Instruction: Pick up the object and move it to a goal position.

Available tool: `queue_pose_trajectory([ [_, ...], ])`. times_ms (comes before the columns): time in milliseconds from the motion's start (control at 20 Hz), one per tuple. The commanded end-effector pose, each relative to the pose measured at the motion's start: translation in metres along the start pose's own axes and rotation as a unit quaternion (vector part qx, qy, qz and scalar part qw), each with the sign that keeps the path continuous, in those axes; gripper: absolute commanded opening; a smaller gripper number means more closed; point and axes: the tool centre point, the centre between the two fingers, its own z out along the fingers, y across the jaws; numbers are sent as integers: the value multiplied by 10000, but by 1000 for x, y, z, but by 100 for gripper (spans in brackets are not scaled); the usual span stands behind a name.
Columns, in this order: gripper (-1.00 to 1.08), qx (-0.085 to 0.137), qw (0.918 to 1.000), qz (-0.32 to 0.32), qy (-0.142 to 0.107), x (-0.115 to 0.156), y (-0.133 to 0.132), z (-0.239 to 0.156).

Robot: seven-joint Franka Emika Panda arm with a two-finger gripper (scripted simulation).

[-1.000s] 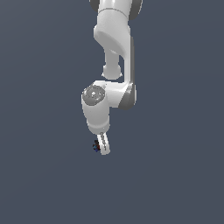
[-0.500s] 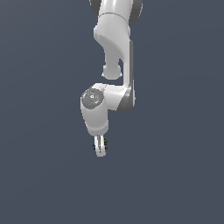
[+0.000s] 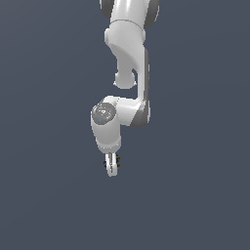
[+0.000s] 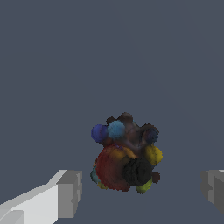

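Note:
The object (image 4: pixel 127 153) is a small dark lump with red, blue, yellow and green specks. In the wrist view it lies on the plain grey-blue ground between my two fingers, with a clear gap on each side. My white gripper (image 4: pixel 140 192) is open around it and does not touch it. In the exterior view the gripper (image 3: pixel 112 167) hangs straight down from the white arm, seen edge-on. Only dark and yellowish specks of the object (image 3: pixel 105 164) show beside the fingertips (image 3: pixel 112 171).
The white arm (image 3: pixel 129 53) comes down from the top of the exterior view. All else is a uniform grey-blue ground with no other objects or edges in view.
The wrist has straightened from a tilt to near vertical and dropped slightly. The object, earlier beside the fingertips toward the exterior view's left, now sits between the fingers.

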Motion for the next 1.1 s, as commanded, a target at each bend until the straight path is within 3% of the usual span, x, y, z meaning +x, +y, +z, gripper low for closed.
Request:
queue_pose_trajectory([
  [0,100,-8,10000,9,-1,0,1,13],
  [450,100,-8,10000,19,-1,0,0,38],
  [500,-100,-8,10000,19,-1,0,0,38],
  [1050,-100,35,10000,19,5,0,-3,33],
])
